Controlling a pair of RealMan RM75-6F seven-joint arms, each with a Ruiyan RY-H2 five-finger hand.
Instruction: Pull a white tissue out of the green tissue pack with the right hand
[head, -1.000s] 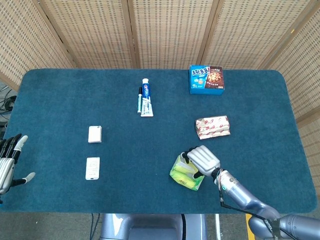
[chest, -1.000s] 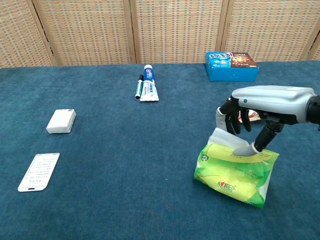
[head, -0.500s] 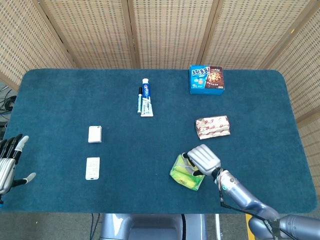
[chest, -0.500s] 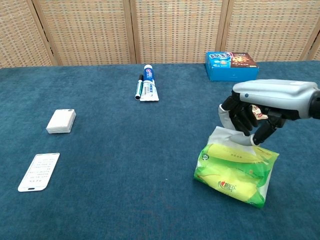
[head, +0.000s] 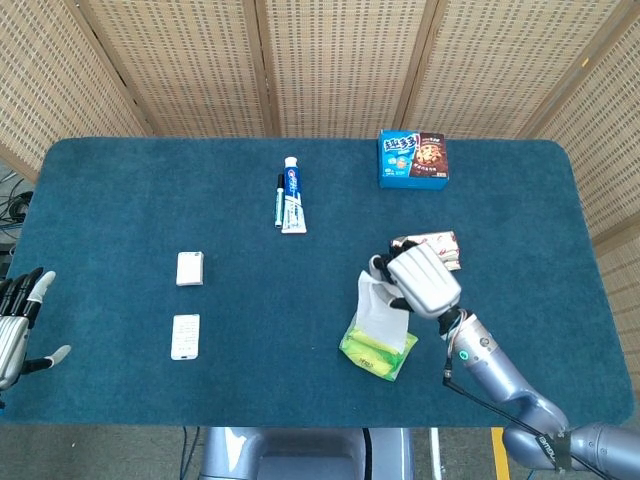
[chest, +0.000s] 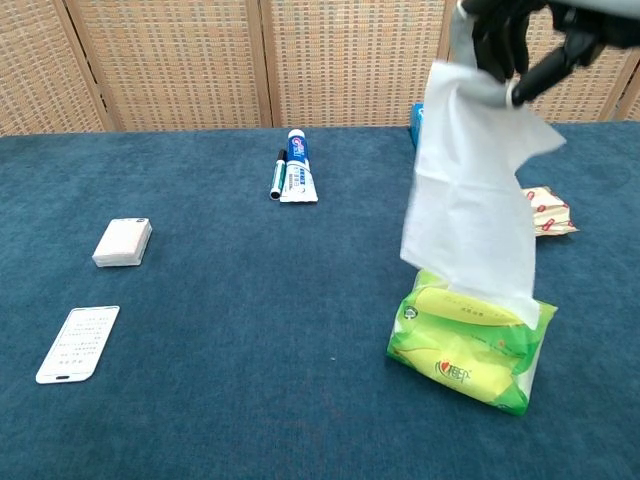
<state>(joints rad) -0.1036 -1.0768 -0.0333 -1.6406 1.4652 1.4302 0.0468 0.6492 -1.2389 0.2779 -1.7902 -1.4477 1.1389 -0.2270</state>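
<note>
The right hand (chest: 520, 45) has risen, pinching the white tissue (chest: 470, 215), now nearly clear of the green tissue pack (chest: 468, 350).

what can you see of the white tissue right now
The white tissue is a thin, soft-looking sheet, drawn up tall and hanging nearly straight, slightly creased. Its top edge is pinched in the right robot hand, raised high near the top of the chest view. Its lower end still meets the slot of the green tissue pack, so it is not yet free. The pack lies on the blue table. In the head view the tissue rises from the pack toward the hand.
</note>
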